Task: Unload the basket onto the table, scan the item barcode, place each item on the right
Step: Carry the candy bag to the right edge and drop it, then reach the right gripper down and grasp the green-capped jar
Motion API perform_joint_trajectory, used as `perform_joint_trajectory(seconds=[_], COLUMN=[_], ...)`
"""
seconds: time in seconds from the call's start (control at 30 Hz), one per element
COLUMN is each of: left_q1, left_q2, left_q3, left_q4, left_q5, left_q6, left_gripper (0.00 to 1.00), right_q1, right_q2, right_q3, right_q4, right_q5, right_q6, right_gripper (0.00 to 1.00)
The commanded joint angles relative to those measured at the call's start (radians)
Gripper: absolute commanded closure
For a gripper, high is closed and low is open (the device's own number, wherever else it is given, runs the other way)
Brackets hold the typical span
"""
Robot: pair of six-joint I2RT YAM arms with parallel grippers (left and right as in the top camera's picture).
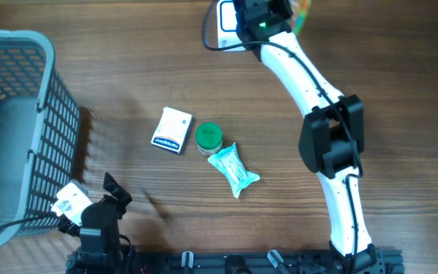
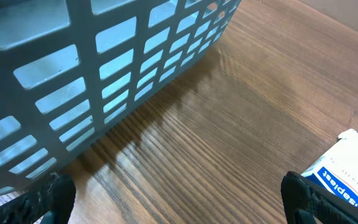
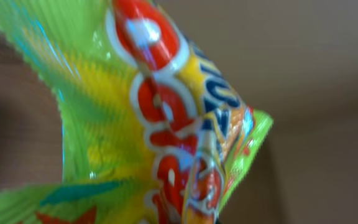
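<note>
Right fingers [image 1: 278, 9] pinch the bag [image 3: 166, 124], just right of what looks like the scanner [image 1: 226, 19]. Left fingers [image 2: 312, 199] spread, idle by basket [image 2: 104, 74], well away.

A blurred green-and-yellow snack packet [image 3: 166, 124] fills the view.

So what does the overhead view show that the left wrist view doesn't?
Only overhead: the green-lidded jar, the pale blue packet and the right arm reaching to the top of the frame. Larger in left wrist: the blue label of the white box, close enough to show letters. Both: the grey basket, that box and the wooden table.
</note>
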Motion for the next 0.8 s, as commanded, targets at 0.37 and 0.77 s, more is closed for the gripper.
perform_joint_trajectory(seconds=[0.37, 0.77], left_q1=[0.005, 0.005], left_q2=[-0.005, -0.005], left_q3=[0.0, 0.0], left_q4=[-0.001, -0.001], left_q5=[0.001, 0.001], left_q6=[-0.002, -0.002], left_gripper=[0.0, 0.0], right_q1=[-0.874, -0.581], right_q2=[-0.011, -0.302], right_q3=[-0.085, -0.085], right_q4=[-0.505, -1.014], right_q5=[-0.526, -1.424], right_q6=[0.597, 0.663], right_gripper=[0.96, 0.0])
